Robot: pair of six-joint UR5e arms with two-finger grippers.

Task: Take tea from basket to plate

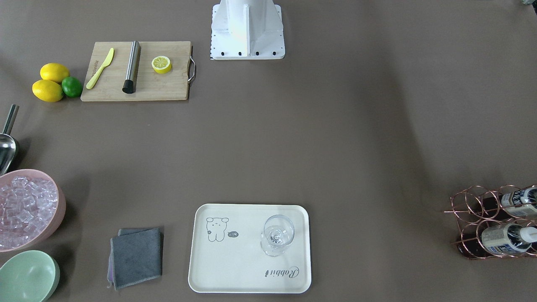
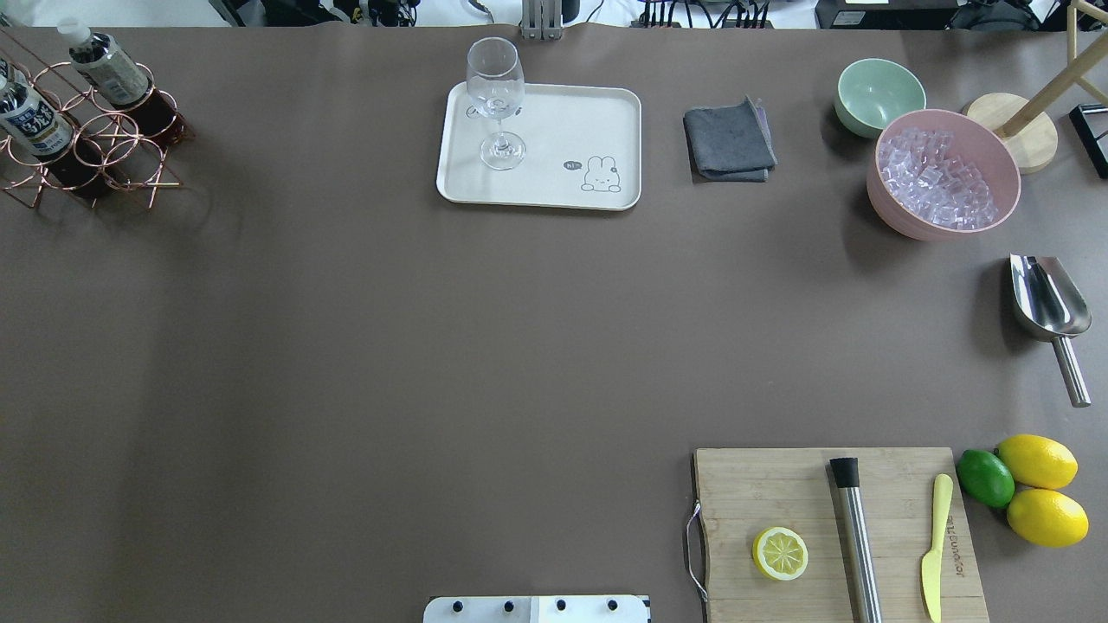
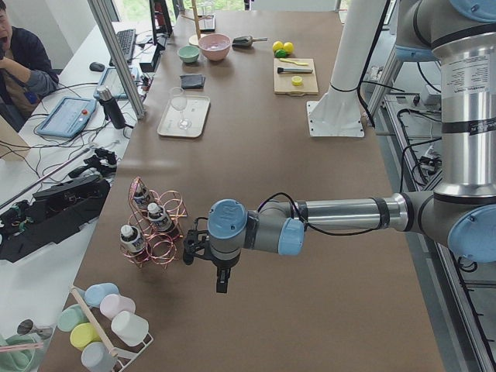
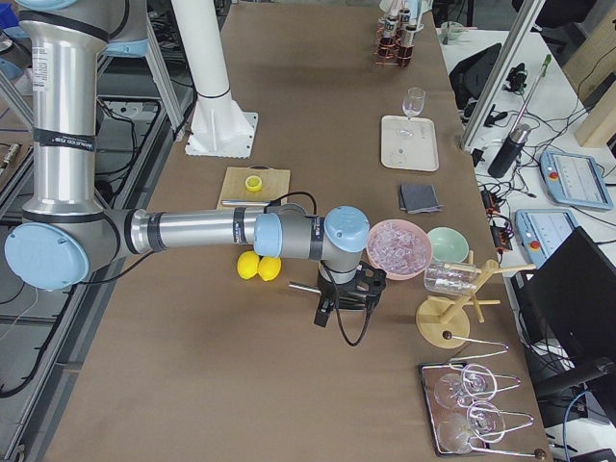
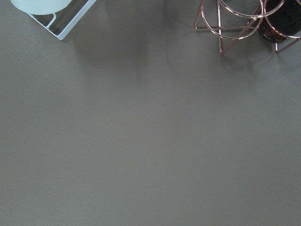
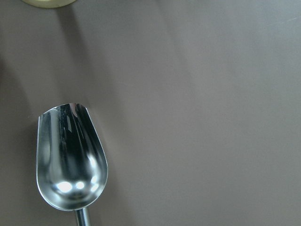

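The tea bottles stand in the copper wire basket at the table's far left corner; two show in the front view, three in the left side view. The cream plate lies at the far middle with a wine glass on it, and also shows in the front view. My left gripper shows only in the left side view, close beside the basket; I cannot tell if it is open. My right gripper shows only in the right side view, above the steel scoop; I cannot tell its state.
A pink bowl of ice, a mint bowl and a grey cloth sit right of the plate. A cutting board holds a lemon half, muddler and knife, beside lemons and a lime. The robot base is at the near edge.
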